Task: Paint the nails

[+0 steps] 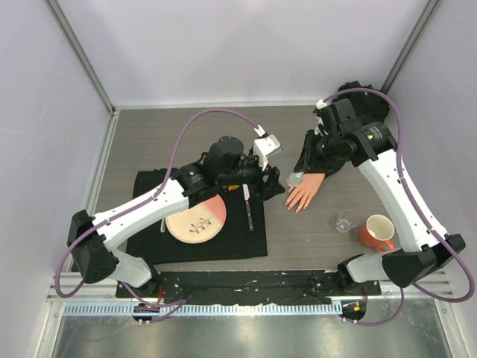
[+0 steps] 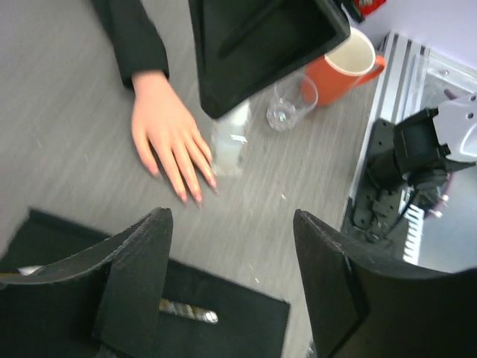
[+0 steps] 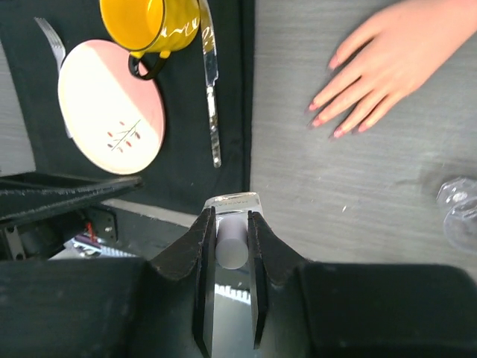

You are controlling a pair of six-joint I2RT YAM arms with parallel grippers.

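Observation:
The pale mannequin hand [image 1: 304, 192] with a black sleeve lies palm down on the grey table, its pink nails [image 3: 337, 133] pointing toward the arm bases. It also shows in the left wrist view [image 2: 168, 138]. My right gripper [image 3: 230, 216] is shut on a small clear bottle [image 3: 232, 237] with a white cap, held just left of the hand [image 1: 295, 179]. The bottle hangs beside the fingers in the left wrist view [image 2: 229, 145]. My left gripper [image 2: 231, 224] is open and empty, above the mat's right edge, near the fingertips [image 1: 273, 188].
A black mat [image 1: 246, 239] holds a pink-and-cream plate [image 1: 196, 220], a knife [image 1: 247, 207], a yellow mug [image 3: 149, 26] and a fork [image 3: 48, 33]. A small clear glass [image 1: 346, 221] and an orange mug [image 1: 378, 231] stand at the right front.

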